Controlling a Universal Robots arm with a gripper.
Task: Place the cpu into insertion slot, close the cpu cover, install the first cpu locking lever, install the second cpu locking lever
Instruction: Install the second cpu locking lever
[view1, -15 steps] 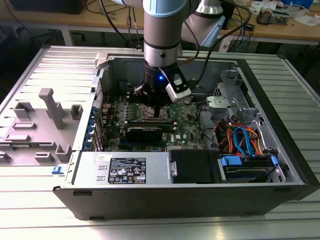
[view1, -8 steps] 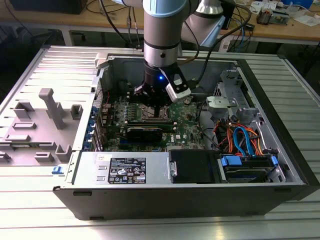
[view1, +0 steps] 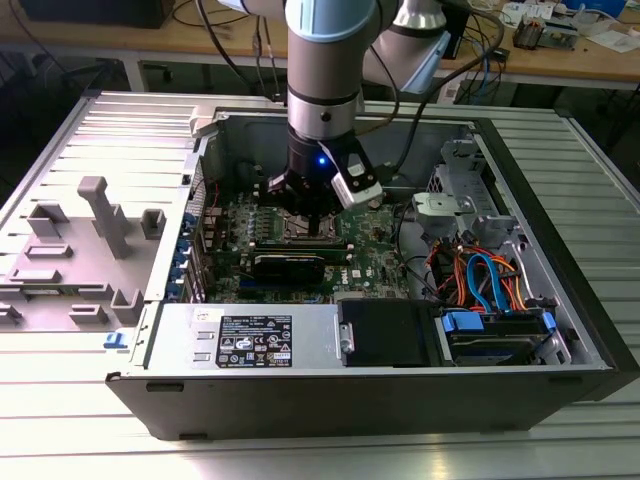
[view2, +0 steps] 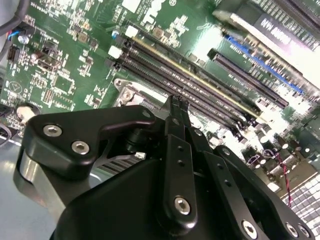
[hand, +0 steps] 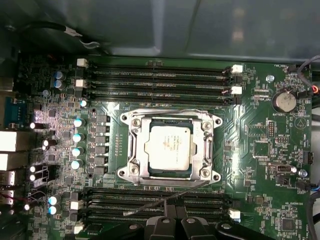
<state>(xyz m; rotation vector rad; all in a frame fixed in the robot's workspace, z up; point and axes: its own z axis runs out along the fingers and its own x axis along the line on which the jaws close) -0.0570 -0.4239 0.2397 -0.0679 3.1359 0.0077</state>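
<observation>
In the first wrist view the cpu (hand: 169, 147) lies flat in the insertion slot (hand: 125, 120), its silver top showing through the window of the cpu cover (hand: 134, 150), which is down over it. One thin wire locking lever (hand: 165, 111) runs along the socket's far edge. Another lever (hand: 195, 187) slants loose across the near edge and passes right at my gripper (hand: 169, 207). In the second wrist view the gripper (view2: 175, 102) is shut, its tips just beside a corner of the socket (view2: 125, 92). In the exterior view the gripper (view1: 312, 220) hangs low over the motherboard (view1: 375, 260).
Long black memory slots (hand: 155, 75) flank the socket on both sides. The open computer case (view1: 560, 230) walls in the board. A drive cage and orange and blue cables (view1: 485, 280) sit at the exterior view's right, and grey fixtures (view1: 100, 215) at its left.
</observation>
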